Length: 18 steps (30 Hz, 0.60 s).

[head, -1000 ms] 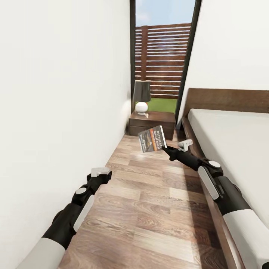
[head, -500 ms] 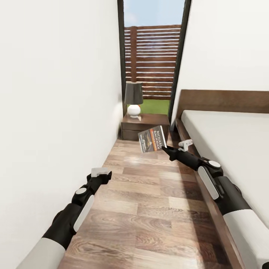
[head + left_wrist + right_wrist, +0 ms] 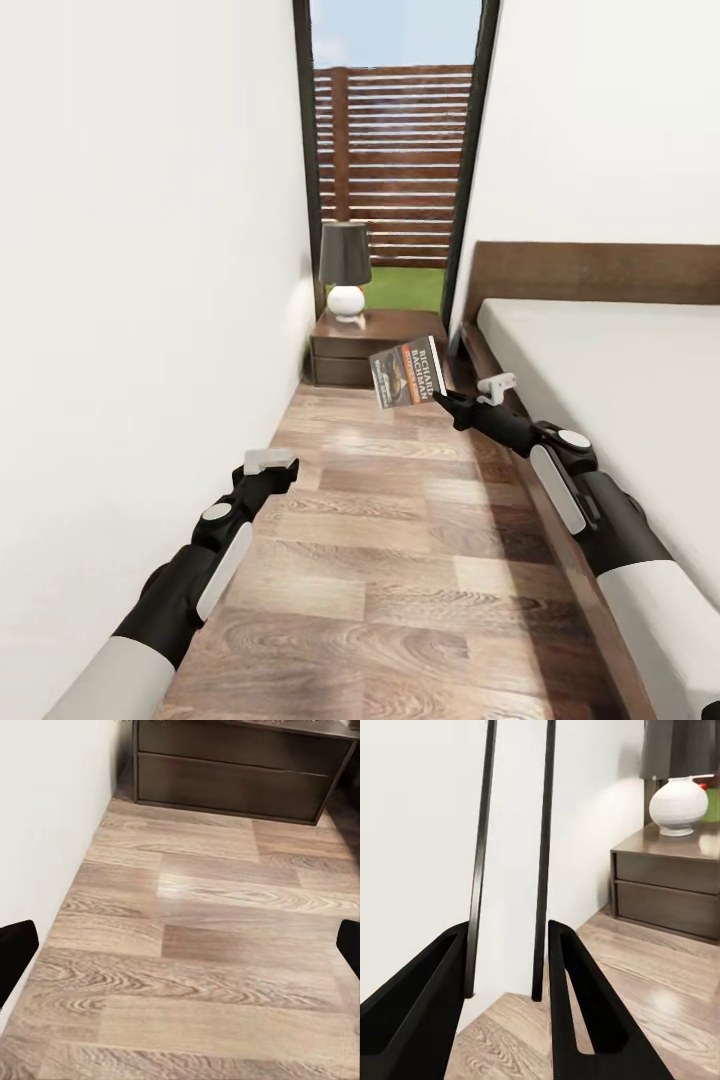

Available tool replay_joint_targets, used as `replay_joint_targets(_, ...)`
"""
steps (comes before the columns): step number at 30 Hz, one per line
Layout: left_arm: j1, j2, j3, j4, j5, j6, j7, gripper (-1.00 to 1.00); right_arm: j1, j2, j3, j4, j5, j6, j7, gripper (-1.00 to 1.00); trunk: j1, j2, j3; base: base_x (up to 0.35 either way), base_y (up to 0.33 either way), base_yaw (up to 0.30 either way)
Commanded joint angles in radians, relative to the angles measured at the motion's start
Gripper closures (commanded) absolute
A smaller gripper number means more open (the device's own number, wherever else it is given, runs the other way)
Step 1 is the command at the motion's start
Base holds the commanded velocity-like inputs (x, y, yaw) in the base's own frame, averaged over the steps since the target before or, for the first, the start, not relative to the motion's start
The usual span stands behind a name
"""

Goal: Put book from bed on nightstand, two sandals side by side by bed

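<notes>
My right tool [image 3: 441, 397] clamps the book [image 3: 408, 372]; left tool [image 3: 268, 461] spread, empty. Next: reach nightstand [image 3: 375, 345], set book down.

one book [image 3: 408, 372], one nightstand [image 3: 378, 347], one lamp [image 3: 345, 270], one bed [image 3: 610, 370]

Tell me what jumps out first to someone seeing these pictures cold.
The book with its orange band, held up in the right gripper over the wood floor, catches the eye first. Beyond it a nightstand with a dark-shaded lamp stands by the tall window, with the bed to the right.
</notes>
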Motion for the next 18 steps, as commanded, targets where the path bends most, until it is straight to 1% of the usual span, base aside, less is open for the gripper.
replay_joint_targets(1,-0.001,0.001,-0.004,-0.001,0.011,0.003,0.01,-1.0,-0.001,-0.001,0.001,-0.002,-0.014,0.009,-0.002,1.0,0.0,0.0,-0.001,0.33,0.007,-0.001)
replay_joint_targets(10,-0.001,0.001,-0.004,0.0,0.011,0.003,0.01,-1.0,-0.001,-0.001,0.001,-0.003,-0.014,0.009,-0.001,1.0,0.0,0.0,-0.001,0.331,0.001,-0.006)
replay_joint_targets(13,-0.001,0.001,-0.004,0.0,0.011,0.003,0.01,-1.0,-0.001,-0.001,0.001,-0.003,-0.015,0.01,-0.001,1.0,0.0,0.0,0.0,0.331,0.0,-0.137)
replay_joint_targets(16,-0.001,0.001,-0.004,0.001,0.011,0.003,0.01,-1.0,-0.001,-0.001,0.001,-0.003,-0.014,0.01,-0.001,1.0,0.0,0.0,0.001,0.331,0.0,-0.231)
replay_joint_targets(18,-0.001,0.001,-0.004,0.002,0.011,0.003,0.01,-1.0,-0.001,-0.001,0.001,-0.003,-0.014,0.01,-0.001,1.0,0.0,0.0,0.002,0.331,0.0,-0.095)
